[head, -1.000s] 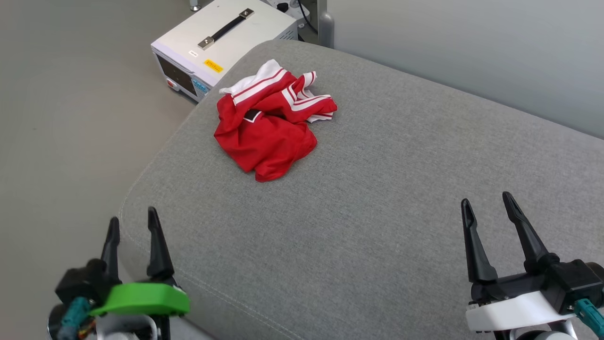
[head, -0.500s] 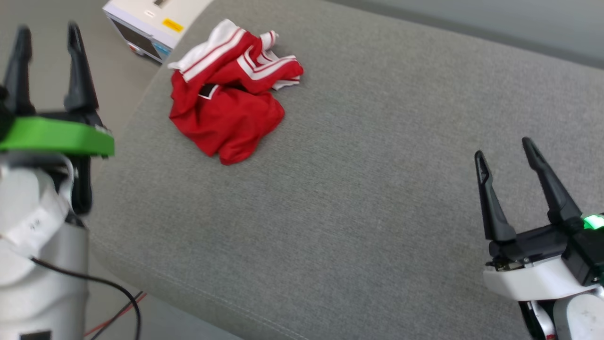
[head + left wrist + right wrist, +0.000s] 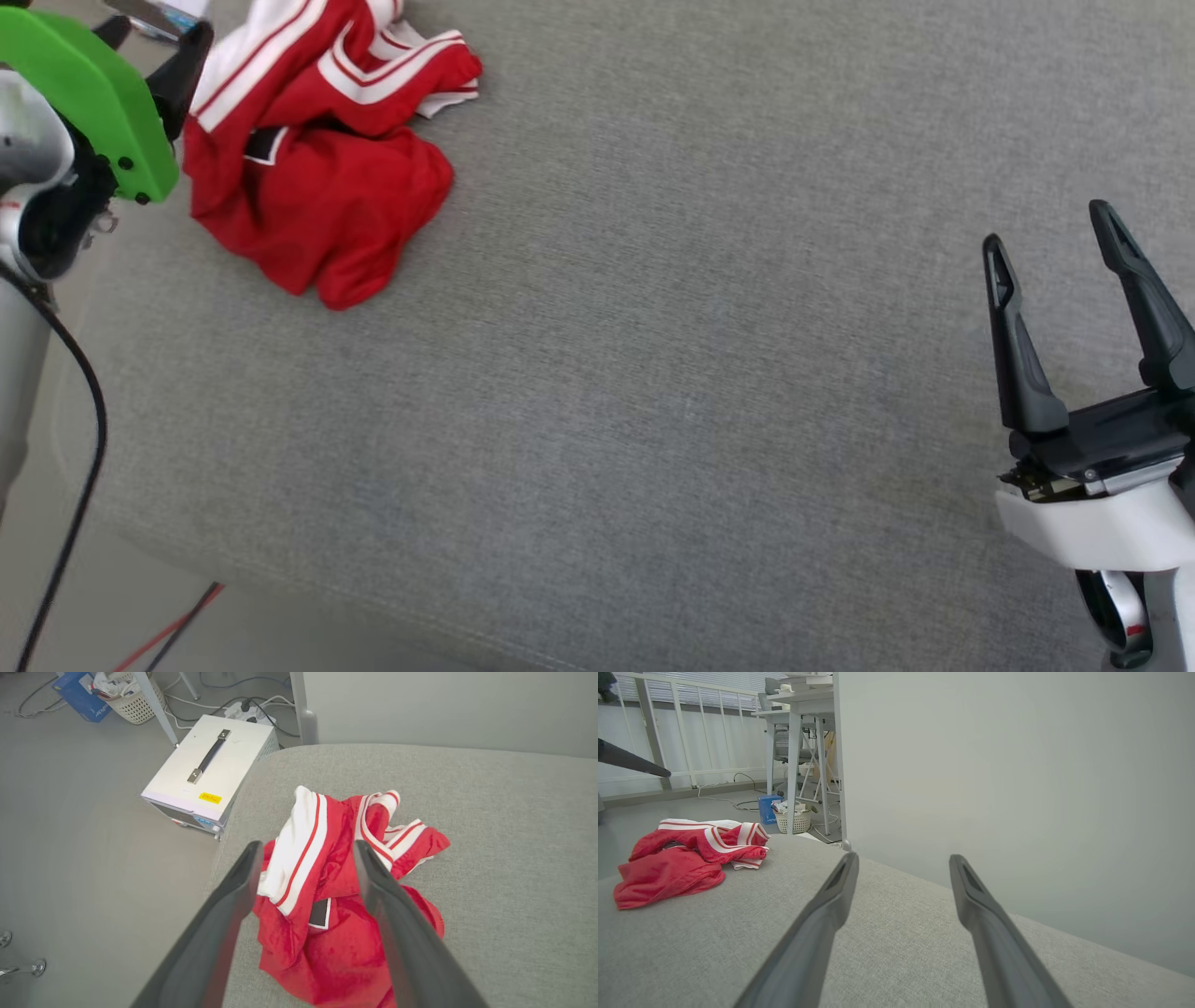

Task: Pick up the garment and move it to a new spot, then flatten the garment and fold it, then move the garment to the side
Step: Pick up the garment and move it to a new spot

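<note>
A lab or office: instrument box (image 3: 210,777), power strip (image 3: 250,709), desks (image 3: 803,701).

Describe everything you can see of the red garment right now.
The garment is a red jersey-like shirt of thin, slightly shiny-looking fabric. It has white panels edged in red-and-white stripes, and a small black, white-outlined patch shows among the folds. It lies crumpled in a loose heap, neither spread nor folded, near the edge of the grey upholstered surface that bears it. The left gripper, open, frames it in the left wrist view; no contact is evident.
</note>
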Tool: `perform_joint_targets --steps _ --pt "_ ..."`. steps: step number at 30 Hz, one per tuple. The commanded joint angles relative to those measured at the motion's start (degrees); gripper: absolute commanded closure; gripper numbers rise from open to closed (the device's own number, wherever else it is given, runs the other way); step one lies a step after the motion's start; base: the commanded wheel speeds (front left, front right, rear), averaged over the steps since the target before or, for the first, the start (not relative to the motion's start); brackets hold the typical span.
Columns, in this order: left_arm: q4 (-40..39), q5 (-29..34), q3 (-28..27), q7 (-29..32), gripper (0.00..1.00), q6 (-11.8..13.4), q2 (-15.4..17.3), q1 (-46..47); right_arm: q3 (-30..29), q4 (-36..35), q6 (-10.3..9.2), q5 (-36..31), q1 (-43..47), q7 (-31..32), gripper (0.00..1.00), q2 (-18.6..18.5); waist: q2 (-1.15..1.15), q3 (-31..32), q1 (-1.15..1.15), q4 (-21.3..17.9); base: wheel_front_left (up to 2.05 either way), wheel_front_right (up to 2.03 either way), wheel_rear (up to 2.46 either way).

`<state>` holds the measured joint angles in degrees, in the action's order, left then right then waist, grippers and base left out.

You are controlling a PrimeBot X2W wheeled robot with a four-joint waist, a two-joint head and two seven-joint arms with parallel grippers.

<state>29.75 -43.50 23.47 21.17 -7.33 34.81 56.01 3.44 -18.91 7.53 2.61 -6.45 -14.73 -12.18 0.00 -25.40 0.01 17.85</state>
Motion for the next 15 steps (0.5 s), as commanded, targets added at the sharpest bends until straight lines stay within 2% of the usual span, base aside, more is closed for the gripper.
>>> perform_joint_targets --steps 1,6,11,15 --pt "0.7 -1.9 1.5 3.3 0.0 -0.1 1.1 1.8 -0.3 -0.4 -0.04 0.1 -1.2 -0.3 0.0 -0.4 0.0 -2.9 -0.01 -2.6 0.0 0.0 0.0" --pt "4.4 -5.7 7.4 15.2 0.0 -0.1 2.9 3.6 -1.3 -0.5 -0.04 0.6 -1.7 -0.3 0.0 -0.6 0.0 -5.3 -0.01 -4.0 0.0 0.0 0.0" --pt "8.7 -6.4 10.7 20.0 0.0 -0.1 1.7 4.2 -1.8 -0.7 -0.04 1.1 -2.2 -0.3 0.0 -1.1 0.0 -7.6 -0.01 -5.1 0.0 0.0 0.0" --pt "13.6 -6.6 12.9 22.3 0.0 -0.1 -1.1 3.4 -2.1 -0.7 -0.04 1.5 -2.7 -0.3 0.0 -1.3 0.0 -8.9 -0.01 -5.7 0.0 0.0 0.0"
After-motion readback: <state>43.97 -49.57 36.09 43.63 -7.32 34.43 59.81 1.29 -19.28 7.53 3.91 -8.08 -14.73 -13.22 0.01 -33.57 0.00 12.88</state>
